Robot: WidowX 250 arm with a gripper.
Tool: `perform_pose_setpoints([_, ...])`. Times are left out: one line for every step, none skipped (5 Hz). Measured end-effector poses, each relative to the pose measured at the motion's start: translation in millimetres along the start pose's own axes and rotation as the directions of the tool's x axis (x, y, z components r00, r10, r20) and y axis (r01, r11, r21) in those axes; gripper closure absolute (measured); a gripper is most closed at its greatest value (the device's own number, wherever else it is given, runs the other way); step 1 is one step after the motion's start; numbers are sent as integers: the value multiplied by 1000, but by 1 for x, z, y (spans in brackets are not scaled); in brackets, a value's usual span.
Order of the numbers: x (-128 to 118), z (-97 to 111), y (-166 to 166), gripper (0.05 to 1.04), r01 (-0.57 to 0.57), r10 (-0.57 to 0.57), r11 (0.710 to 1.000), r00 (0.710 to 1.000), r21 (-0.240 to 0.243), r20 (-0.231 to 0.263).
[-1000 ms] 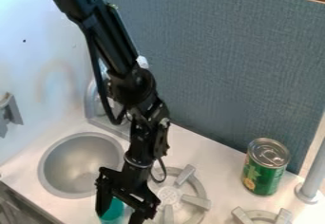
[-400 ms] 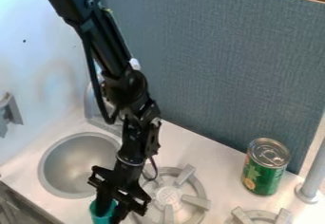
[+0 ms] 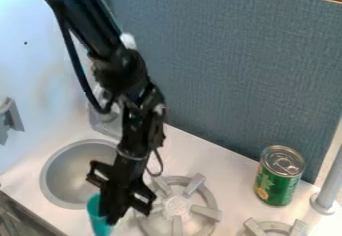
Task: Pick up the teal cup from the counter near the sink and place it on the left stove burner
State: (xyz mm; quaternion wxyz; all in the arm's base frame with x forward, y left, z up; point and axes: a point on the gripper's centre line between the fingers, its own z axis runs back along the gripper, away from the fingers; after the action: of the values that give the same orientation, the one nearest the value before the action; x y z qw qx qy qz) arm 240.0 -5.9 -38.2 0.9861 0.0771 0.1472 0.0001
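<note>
arm point(image 3: 83, 17), glossy black: long, straight-edged upper segment; black cable point(image 3: 75, 71) looped alongside; small white part point(image 3: 127, 41) near a joint; thin grey ring point(image 3: 131, 155) lower down; angular black brackets point(image 3: 99, 172) below.

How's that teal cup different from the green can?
The cup is plain teal; the can is darker green with a patterned label and silvery lid. The claw is right at the cup, partly covering it, while the can stands upright, well clear. Both are greenish and rounded.

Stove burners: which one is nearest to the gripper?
The burner beside the sink. The other burner lies near the green can, farther from the gripper.
</note>
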Motion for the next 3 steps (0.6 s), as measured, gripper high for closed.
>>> perform_pose_setpoints([1, 28, -11, 977, 59, -61, 998, 995, 26, 74])
perform_pose_setpoints([24, 46, -16, 977, 113, -114, 993, 985, 22, 133])
perform_pose_setpoints([40, 44, -20, 977, 143, -145, 989, 980, 24, 139])
